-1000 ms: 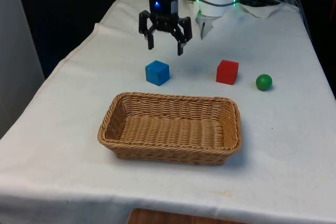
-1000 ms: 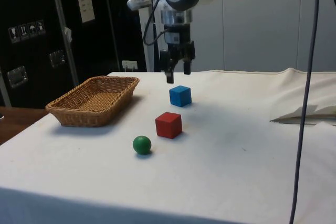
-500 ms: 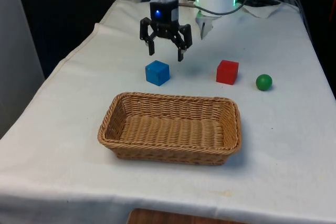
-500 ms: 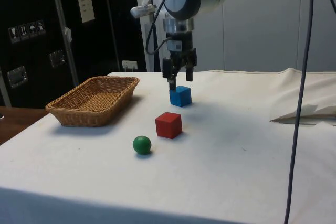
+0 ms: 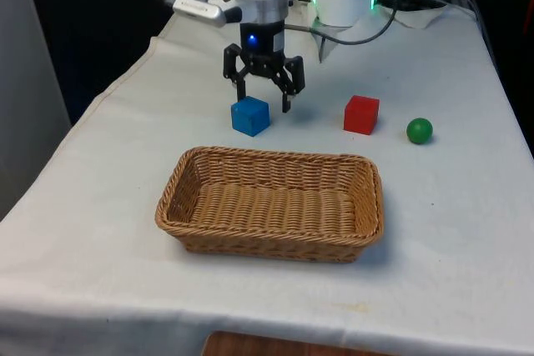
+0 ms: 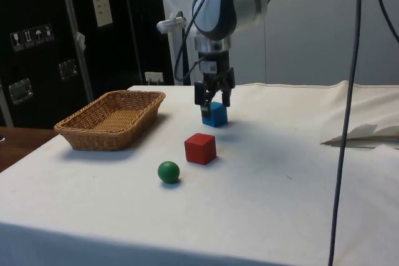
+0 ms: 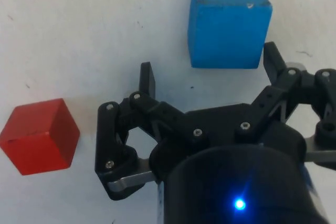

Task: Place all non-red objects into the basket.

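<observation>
Blue cube [image 5: 250, 115] is sitting on the desk [image 5: 125, 172] just behind the basket [image 5: 271, 203], while the hand [image 5: 265, 89] is hovering released slightly behind it, towards the red cube [image 5: 361, 114], not yet straddling it.

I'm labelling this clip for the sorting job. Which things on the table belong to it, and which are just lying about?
Belongs to the job:
blue cube, under the open end effector
green ball
wicker basket

Just lying about:
red cube, which stays out
</observation>
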